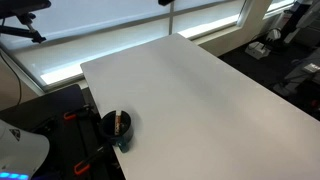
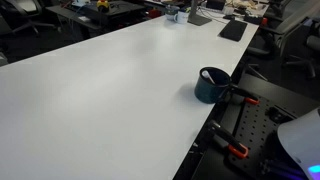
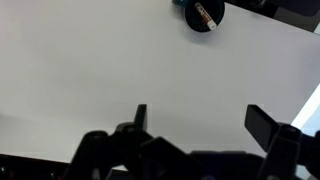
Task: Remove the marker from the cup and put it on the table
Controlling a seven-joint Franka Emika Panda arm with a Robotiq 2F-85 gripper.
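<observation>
- In the wrist view we see the gripper (image 3: 203,125) coming in from the bottom edge. Its jaws are spread wide, with only bare table (image 3: 100,60) showing between them.
- We see nothing held. One dark fingertip (image 3: 140,117) stands to the left and the other to the right, both above the white surface and well apart from the cup.
- The cup (image 3: 205,14) is at the top edge of the wrist view, dark and round, with part of its rim cut off by the frame.
- The marker (image 3: 204,13) lies inside that cup. We make out a reddish body with a white end resting across the opening.
- In an exterior view the cup (image 1: 117,130) stands upright on the table (image 1: 200,90) close to a corner, and the marker (image 1: 119,122) leans inside it.
- In an exterior view the cup (image 2: 212,84) sits near the edge of the table (image 2: 100,90), and its teal-blue tint shows on the wall. From this side we can see the marker.
- Orange clamps (image 2: 244,99) grip the table edge just beside the cup, and they also show in an exterior view (image 1: 70,116).
- We see a white part of the robot (image 1: 20,150) below that corner.
</observation>
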